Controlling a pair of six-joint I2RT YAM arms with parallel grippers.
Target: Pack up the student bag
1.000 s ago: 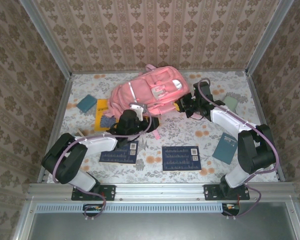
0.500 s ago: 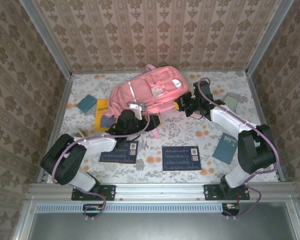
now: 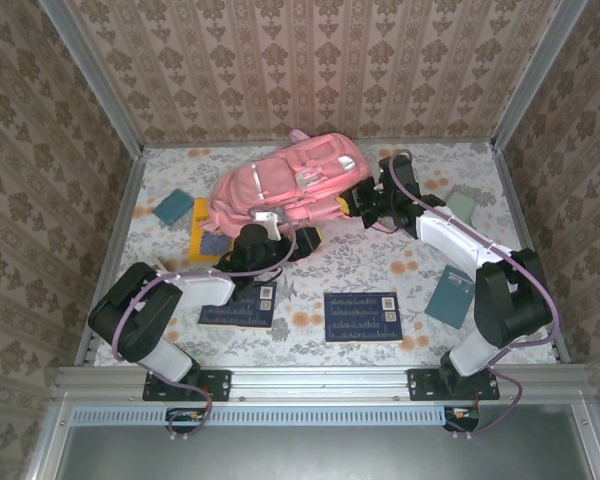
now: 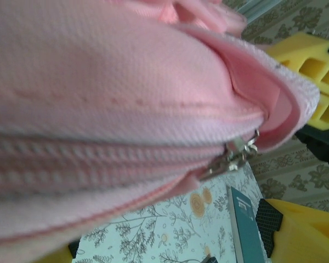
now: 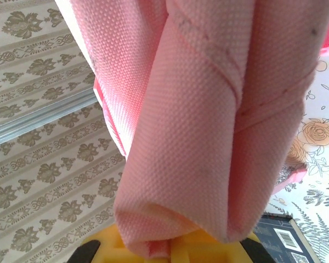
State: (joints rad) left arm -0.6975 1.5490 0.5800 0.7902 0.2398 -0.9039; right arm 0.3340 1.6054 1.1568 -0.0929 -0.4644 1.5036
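My right gripper (image 3: 358, 200), pinching a fold, has hauled the large pink fabric student bag (image 3: 285, 185) leftward while my left gripper (image 3: 267, 220) spread wide, empty, so unzipping looks pending.

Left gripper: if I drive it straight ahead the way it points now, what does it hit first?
The bag. The left gripper points into its near side, and the left wrist view shows pink fabric and the zip pull directly ahead, very close. I can't tell whether the fingers are touching it.
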